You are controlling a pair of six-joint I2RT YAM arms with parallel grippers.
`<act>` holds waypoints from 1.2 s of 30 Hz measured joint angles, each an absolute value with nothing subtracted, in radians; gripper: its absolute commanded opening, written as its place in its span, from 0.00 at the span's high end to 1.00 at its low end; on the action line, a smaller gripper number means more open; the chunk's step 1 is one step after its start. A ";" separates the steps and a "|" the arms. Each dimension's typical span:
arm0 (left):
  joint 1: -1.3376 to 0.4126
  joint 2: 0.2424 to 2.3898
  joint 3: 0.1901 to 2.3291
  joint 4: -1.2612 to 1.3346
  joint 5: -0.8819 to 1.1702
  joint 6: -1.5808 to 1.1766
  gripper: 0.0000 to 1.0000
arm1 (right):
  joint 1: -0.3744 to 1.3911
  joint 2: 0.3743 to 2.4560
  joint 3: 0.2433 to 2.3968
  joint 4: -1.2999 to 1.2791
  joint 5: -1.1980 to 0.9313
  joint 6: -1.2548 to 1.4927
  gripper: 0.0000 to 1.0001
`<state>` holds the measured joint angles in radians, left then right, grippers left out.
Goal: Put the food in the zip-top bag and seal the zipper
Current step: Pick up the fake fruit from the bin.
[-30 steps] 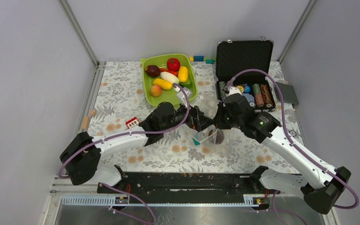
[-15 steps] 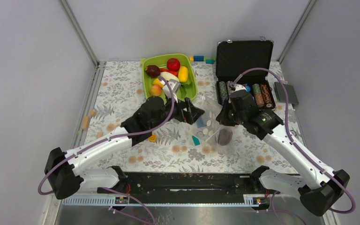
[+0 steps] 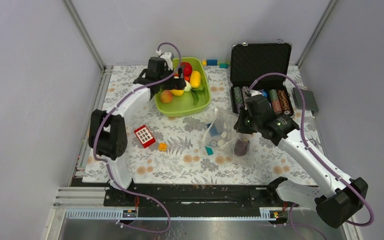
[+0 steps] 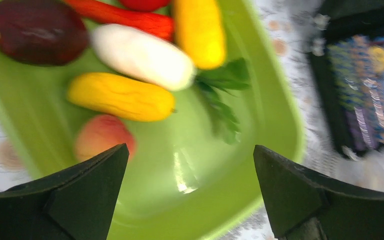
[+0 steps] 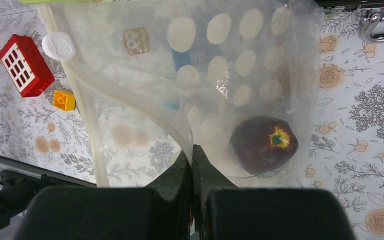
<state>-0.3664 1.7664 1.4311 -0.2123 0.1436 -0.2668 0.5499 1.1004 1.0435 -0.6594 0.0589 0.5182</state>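
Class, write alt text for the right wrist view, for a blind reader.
The right gripper, shut, pinches the edge of the clear zip-top bag. A dark maroon toy fruit lies inside; a red block and an orange block sit on the floral tablecloth at upper left.

Unsealed clear zip-top bag [image 5: 230, 60] holds one maroon fruit [image 5: 263, 145]; other food [image 4: 121, 96] in tray [image 4: 280, 125].
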 measured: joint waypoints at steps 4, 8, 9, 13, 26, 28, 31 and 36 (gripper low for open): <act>-0.278 1.928 1.606 -0.328 0.144 -0.219 0.01 | 0.540 1.100 1.035 -0.659 0.059 0.511 1.00; -0.258 2.034 1.690 -0.407 0.166 -0.160 0.01 | 0.535 1.101 1.029 -0.659 0.058 0.505 1.00; -0.261 2.060 1.708 -0.422 0.164 -0.150 0.01 | 0.534 1.101 1.028 -0.659 0.058 0.505 1.00; -0.276 2.139 1.754 -0.468 0.103 -0.109 0.01 | 0.532 1.101 1.022 -0.654 0.058 0.501 1.00; -0.277 2.140 1.759 -0.531 -0.028 -0.080 0.01 | 0.529 1.102 1.016 -0.645 0.058 0.501 1.00; -0.278 2.143 1.759 -0.533 -0.035 -0.079 0.02 | 0.529 1.102 1.016 -0.645 0.058 0.501 1.00; -0.282 2.151 1.762 -0.540 -0.032 -0.078 0.05 | 0.529 1.102 1.016 -0.645 0.059 0.501 1.00; -0.283 2.182 1.787 -0.569 -0.002 -0.079 0.17 | 0.529 1.102 1.015 -0.645 0.059 0.501 1.00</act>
<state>-0.2832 2.1822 1.7874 -0.5694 -0.0025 -0.0792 0.5289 1.1023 1.0153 -0.6445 0.0586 0.5014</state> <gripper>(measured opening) 0.899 0.018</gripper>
